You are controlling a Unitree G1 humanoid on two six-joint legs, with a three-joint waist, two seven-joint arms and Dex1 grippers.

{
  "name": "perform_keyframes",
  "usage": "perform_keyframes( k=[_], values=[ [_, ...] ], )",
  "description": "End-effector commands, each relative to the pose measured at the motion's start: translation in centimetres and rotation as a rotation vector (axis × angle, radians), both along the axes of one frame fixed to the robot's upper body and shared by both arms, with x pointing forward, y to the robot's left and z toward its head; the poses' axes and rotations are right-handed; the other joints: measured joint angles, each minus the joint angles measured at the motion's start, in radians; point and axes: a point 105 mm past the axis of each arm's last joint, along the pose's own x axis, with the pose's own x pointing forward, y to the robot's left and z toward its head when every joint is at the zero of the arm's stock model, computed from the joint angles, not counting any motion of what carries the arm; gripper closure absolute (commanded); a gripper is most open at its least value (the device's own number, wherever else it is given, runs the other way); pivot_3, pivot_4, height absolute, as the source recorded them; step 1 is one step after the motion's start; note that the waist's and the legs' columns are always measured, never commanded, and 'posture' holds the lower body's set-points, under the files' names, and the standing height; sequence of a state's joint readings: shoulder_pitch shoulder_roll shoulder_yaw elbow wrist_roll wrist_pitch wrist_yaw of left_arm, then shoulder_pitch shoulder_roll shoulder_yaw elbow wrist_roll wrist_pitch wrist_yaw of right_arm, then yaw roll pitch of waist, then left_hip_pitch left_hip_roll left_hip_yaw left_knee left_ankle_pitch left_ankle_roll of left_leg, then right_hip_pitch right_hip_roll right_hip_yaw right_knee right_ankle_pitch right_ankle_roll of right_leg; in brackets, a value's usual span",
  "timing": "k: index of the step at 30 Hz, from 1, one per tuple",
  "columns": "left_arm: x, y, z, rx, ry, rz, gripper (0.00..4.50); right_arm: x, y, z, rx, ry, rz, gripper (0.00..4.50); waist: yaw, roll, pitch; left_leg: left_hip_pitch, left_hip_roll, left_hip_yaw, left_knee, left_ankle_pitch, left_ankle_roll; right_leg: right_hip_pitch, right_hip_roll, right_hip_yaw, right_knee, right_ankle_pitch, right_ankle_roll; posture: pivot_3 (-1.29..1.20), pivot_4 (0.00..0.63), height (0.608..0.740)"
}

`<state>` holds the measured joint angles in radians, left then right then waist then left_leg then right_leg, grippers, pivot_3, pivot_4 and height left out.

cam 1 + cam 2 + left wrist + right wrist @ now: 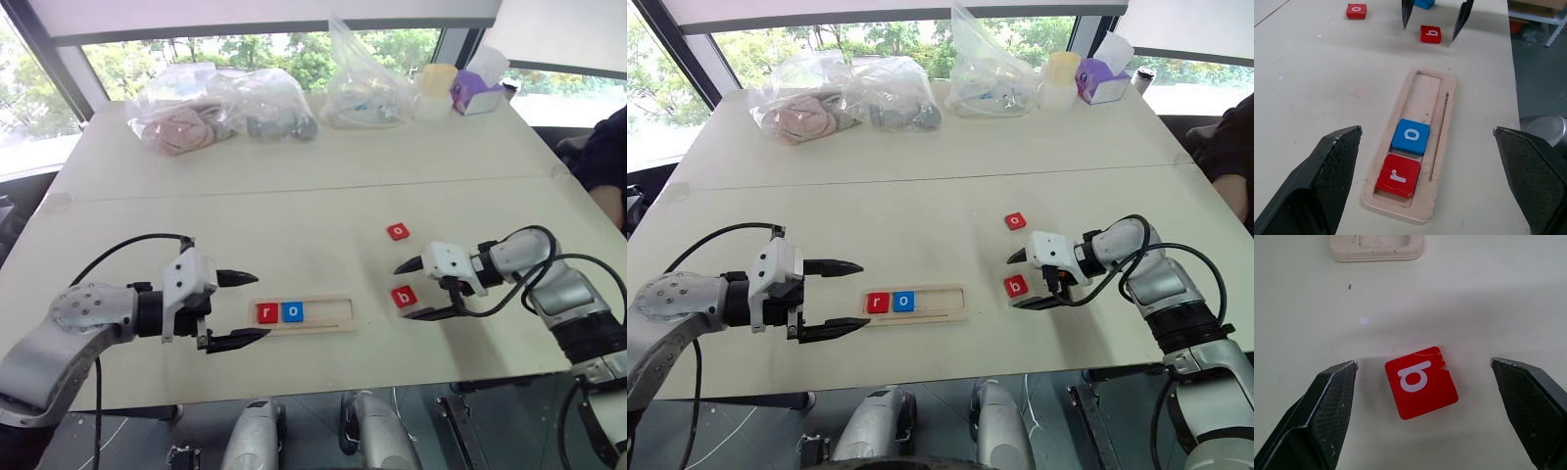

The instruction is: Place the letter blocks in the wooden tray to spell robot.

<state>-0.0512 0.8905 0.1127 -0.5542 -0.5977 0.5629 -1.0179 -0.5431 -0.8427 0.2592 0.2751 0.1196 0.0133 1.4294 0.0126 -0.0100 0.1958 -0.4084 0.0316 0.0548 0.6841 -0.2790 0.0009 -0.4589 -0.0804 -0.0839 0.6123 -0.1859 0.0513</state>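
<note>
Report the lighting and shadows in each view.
Head views: bright windows behind, soft even light on the table. Right wrist view: faint shadow beside the red b block. Left wrist view: soft shadow below the right gripper.

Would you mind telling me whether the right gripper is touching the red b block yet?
Apart. In the right wrist view the right gripper has its jaws open on either side of the red b block, with bare table showing between each jaw and the block.

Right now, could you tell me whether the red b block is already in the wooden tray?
No, the red b block lies on the table between the open right claw's fingers, apart from the wooden tray.
</note>
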Motion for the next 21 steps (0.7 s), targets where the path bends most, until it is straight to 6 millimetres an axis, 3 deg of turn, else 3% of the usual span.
perform_keyframes(
  k=[1, 5, 8, 14, 17, 21],
  values=[
    [-0.1, -0.3, 1.2, -0.001, -0.052, -0.010, 0.00, 0.2, 0.1, 0.5, -0.001, -0.031, 0.008, 1.28, 0.000, 0.000, 0.000, 0.000, 0.000, 0.000, 0.000, 0.000, 0.000, 0.000, 0.000, 0.000, 0.000, 0.000, 0.000, 0.00, 0.150, 0.740],
    [0.1, -0.2, 1.3, 0.002, -0.055, -0.007, 0.00, 0.4, 0.4, 1.0, 0.028, -0.036, -0.008, 3.35, 0.000, 0.000, 0.000, 0.000, 0.000, 0.000, 0.000, 0.000, 0.000, 0.000, 0.000, 0.000, 0.001, 0.000, 0.000, 0.00, 0.150, 0.740],
    [0.2, -0.1, 1.3, 0.005, -0.057, -0.004, 0.00, 0.5, 0.7, 1.9, 0.051, -0.035, -0.027, 3.36, 0.000, 0.000, 0.000, 0.000, 0.000, 0.000, 0.000, 0.000, 0.000, 0.000, 0.000, 0.000, 0.001, 0.000, 0.000, 0.00, 0.150, 0.740],
    [0.4, 0.1, 1.3, 0.005, -0.061, 0.003, 0.00, -0.9, 5.0, 5.7, 0.201, 0.021, 0.010, 3.36, -0.002, 0.000, 0.000, 0.001, 0.000, 0.000, 0.000, 0.000, -0.001, 0.000, 0.000, 0.000, 0.002, 0.004, -0.001, 0.00, 0.150, 0.740],
    [0.4, 0.1, 1.3, 0.006, -0.057, 0.002, 0.00, -2.2, 8.0, 5.7, 0.219, 0.059, 0.060, 3.36, 0.000, 0.000, 0.000, 0.001, 0.001, -0.001, 0.000, 0.000, -0.001, 0.000, 0.001, 0.000, 0.002, 0.003, -0.001, 0.00, 0.150, 0.740],
    [0.4, 0.3, 1.4, 0.008, -0.055, 0.002, 0.00, -2.4, 10.1, 4.1, 0.187, 0.045, 0.065, 3.36, 0.001, 0.000, 0.000, 0.000, 0.000, -0.001, 0.000, 0.000, -0.001, 0.000, 0.000, 0.000, 0.001, 0.002, -0.003, 0.00, 0.150, 0.740]
  ],
)
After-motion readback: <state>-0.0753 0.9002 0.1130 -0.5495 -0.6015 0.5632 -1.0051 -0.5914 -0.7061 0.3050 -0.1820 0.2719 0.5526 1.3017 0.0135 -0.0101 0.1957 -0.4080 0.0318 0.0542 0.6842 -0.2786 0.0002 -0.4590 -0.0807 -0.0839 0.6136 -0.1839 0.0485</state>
